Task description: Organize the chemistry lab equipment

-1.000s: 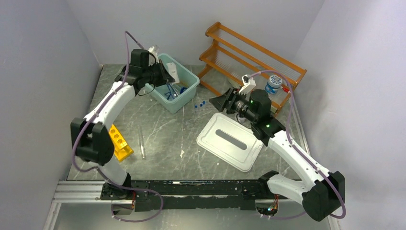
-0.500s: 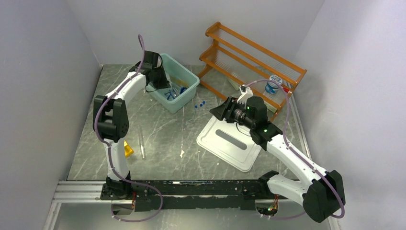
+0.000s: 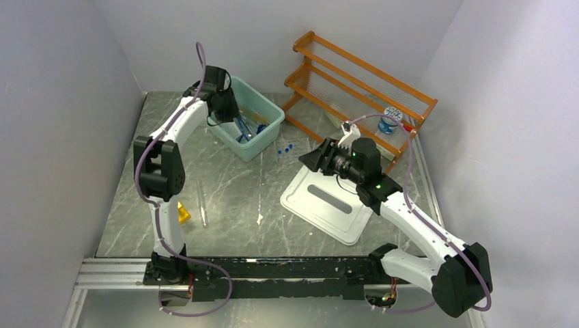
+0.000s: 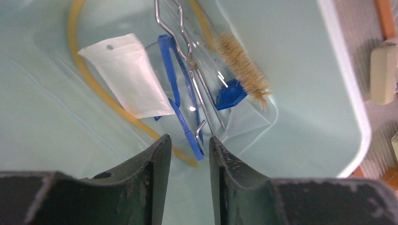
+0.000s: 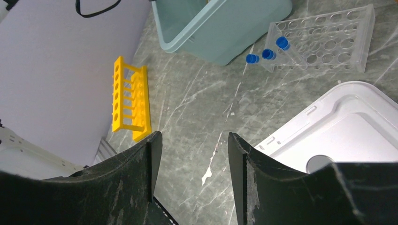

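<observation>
My left gripper hangs inside the teal bin, open, with nothing between its fingers. Below it in the bin lie a white packet, blue plastic tweezers, metal tongs, a brush and amber tubing. My right gripper is open and empty above the table, next to the white lid. The yellow test-tube rack stands at the left. Blue-capped vials sit in a clear rack. A glass tube lies on the table.
The orange two-tier shelf stands at the back right with a small jar on it. The teal bin sits at the back centre-left. The left arm's elbow covers most of the yellow rack. Walls close in on both sides.
The left gripper came down into the bin with the white packet, opened and let it go; the packet now lies in the bin. The right arm shifted slightly nearer.
</observation>
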`<move>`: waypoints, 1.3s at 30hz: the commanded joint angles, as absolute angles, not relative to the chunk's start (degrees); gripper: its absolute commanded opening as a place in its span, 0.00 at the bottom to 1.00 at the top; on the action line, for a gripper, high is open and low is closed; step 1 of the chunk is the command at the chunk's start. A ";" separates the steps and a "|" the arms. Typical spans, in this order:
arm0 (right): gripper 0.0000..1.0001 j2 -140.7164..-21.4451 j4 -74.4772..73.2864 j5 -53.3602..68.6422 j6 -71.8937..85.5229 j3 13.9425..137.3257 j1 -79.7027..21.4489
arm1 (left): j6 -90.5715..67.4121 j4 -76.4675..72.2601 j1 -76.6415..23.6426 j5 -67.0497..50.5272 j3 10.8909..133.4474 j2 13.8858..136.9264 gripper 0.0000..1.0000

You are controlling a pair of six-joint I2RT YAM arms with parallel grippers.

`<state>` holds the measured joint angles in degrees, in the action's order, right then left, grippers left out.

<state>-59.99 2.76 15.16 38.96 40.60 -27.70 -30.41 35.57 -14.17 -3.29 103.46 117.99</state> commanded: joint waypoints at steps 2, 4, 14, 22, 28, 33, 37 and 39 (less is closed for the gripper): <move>0.57 -59.80 5.29 15.93 39.17 39.93 -27.51 | -26.00 40.13 -13.80 -1.19 108.10 112.95 0.44; 0.57 -59.94 5.89 16.13 39.31 39.68 -27.51 | -23.34 41.88 -13.82 -0.33 107.43 109.44 0.44; 0.57 -61.40 8.04 17.88 39.19 38.80 -27.51 | -17.39 45.60 -13.80 13.12 80.87 83.38 0.75; 0.56 -63.64 9.91 20.18 40.37 38.81 -27.84 | -27.23 43.82 -13.80 15.80 61.77 73.03 0.89; 0.56 -64.06 10.04 19.68 40.60 38.56 -28.41 | -36.50 37.68 -13.80 13.77 48.36 68.50 0.74; 0.56 -64.83 10.59 19.44 41.36 38.36 -29.30 | -37.37 35.58 -13.80 12.16 45.00 72.10 0.69; 0.56 -65.39 10.55 18.96 41.32 38.72 -30.14 | -37.41 34.15 -13.80 11.15 43.57 76.52 0.61; 0.56 -65.47 10.46 18.67 41.45 38.83 -30.48 | -37.95 33.38 -13.80 10.98 42.55 77.33 0.60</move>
<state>-65.30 9.15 19.03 41.19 38.85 -29.63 -36.25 36.95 -14.06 12.60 44.51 75.61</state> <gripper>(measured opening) 0.560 0.608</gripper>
